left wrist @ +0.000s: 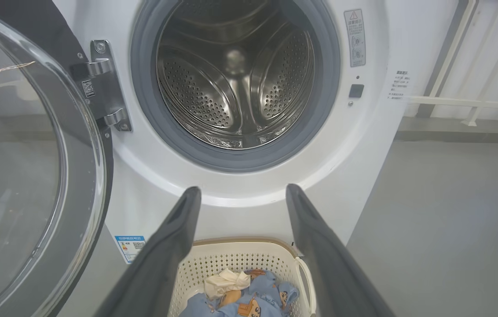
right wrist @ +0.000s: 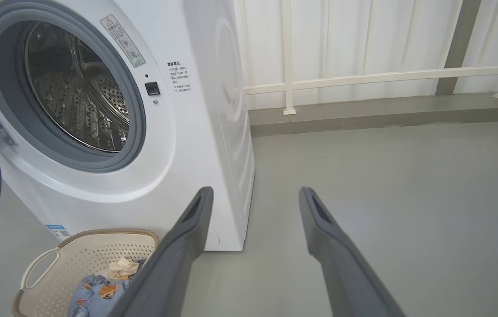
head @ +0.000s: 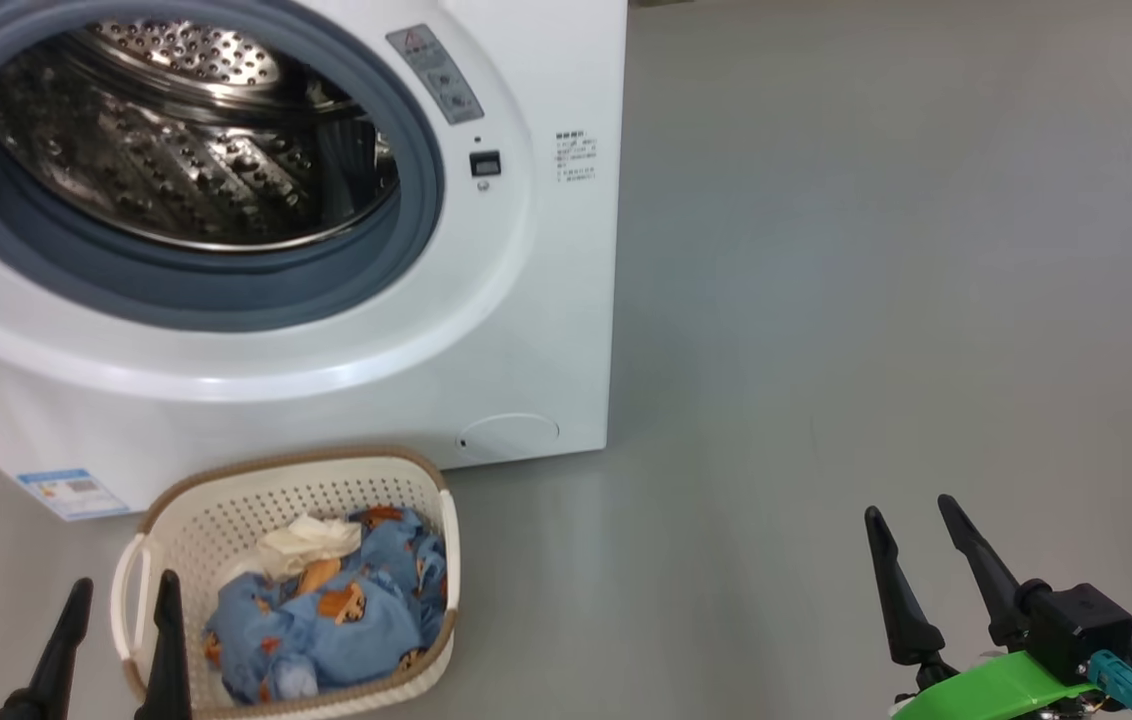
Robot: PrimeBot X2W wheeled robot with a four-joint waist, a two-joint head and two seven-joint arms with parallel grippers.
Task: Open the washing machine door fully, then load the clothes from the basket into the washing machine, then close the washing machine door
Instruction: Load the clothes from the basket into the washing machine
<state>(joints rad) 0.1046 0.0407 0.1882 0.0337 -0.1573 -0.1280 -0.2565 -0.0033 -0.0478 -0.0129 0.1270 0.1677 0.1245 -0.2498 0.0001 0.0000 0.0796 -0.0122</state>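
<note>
The washing machine door, bulging clear glass in a glossy black rim, stands swung open on a steel hinge at the left of the white washing machine. The machine's perforated steel drum sits inside a grey rubber gasket. Blue printed clothes and a cream cloth lie in the perforated cream basket on the floor in front. The left gripper at the basket and the right gripper over bare grey floor both point forward, fingers spread and empty. The print on the warning sticker and the blue label is too small to read.
</note>
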